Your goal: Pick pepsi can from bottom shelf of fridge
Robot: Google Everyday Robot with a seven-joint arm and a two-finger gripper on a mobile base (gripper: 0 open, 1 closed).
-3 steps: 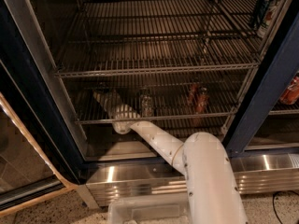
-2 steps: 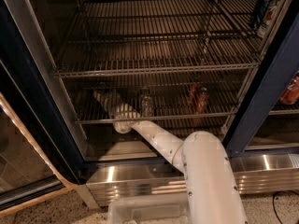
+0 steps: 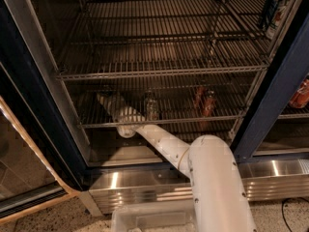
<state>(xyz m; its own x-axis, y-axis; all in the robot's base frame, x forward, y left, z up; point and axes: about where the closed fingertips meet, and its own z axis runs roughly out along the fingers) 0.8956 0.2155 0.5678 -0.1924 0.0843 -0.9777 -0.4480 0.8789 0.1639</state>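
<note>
The fridge stands open, with a dark blue frame and wire racks inside. The bottom shelf is a wire rack with a front rail. A small silvery can stands upright on it near the middle. My white arm reaches in from the lower right. My gripper is over the bottom shelf, at the pepsi can, pointing toward the back left.
Two red cans stand on the bottom shelf to the right. A wider wire rack hangs just above. A can sits on the upper right rack. A steel base panel runs below.
</note>
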